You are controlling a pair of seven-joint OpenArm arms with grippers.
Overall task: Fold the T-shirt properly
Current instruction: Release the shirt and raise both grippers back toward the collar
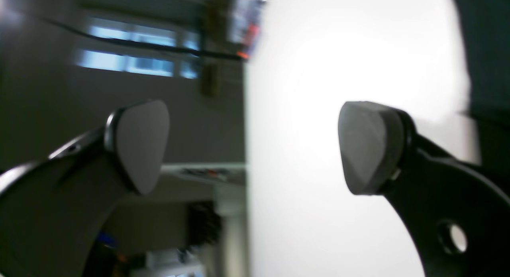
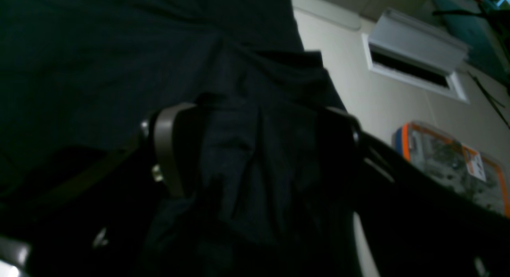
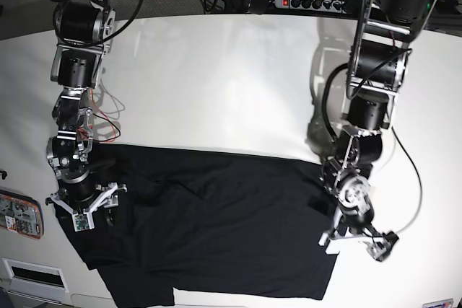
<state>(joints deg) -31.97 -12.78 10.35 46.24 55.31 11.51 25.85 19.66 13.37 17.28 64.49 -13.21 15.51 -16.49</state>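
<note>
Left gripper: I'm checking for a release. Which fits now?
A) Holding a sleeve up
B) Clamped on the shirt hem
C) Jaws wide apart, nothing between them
C: in the left wrist view the left gripper shows only white table between its spread pads.

Plain black T-shirt [image 3: 216,229], white table [image 3: 231,77]

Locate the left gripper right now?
In the base view the left gripper sits low on the right, jaws open and empty, just off the T-shirt's right edge over the white table.
</note>
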